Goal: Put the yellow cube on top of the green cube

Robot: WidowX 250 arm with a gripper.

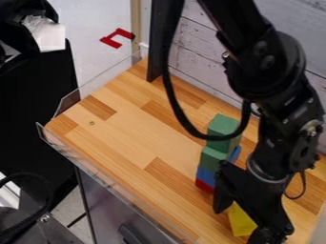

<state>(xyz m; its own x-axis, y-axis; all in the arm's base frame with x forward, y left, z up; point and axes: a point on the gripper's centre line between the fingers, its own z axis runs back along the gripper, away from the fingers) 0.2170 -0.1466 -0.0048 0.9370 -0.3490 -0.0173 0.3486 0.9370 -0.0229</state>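
Yellow cube: is showing (240, 222) at the lower right of the frame, between the spread fingers and partly hidden by them; whether they are touching it, I cannot tell.
Tool: the black tool (239, 224) is hanging at the lower right, standing open, its fingers wide apart on either side of the yellow cube.
Green blocks: one (213, 157) is sitting right of centre, on a blue block (207, 176); another (222, 126) is showing just beside it, higher in the frame, with more blue (236, 154) showing below it.
Red block: is lying (204, 186) under the front blue block, partly behind the tool.
Arm: the black arm (270, 62) is coming in from the top edge and bending down the right side.
Cable: a black loop (172, 97) is drooping from the top, crossing in front of the rear green block.
Surface: the wooden surface (121, 128) is running diagonally across the frame, carrying the blocks.
Edge: a clear strip (102, 169) is lining the surface's lower left side.
Wall: pale boards (197, 43) are standing behind, at the upper right.
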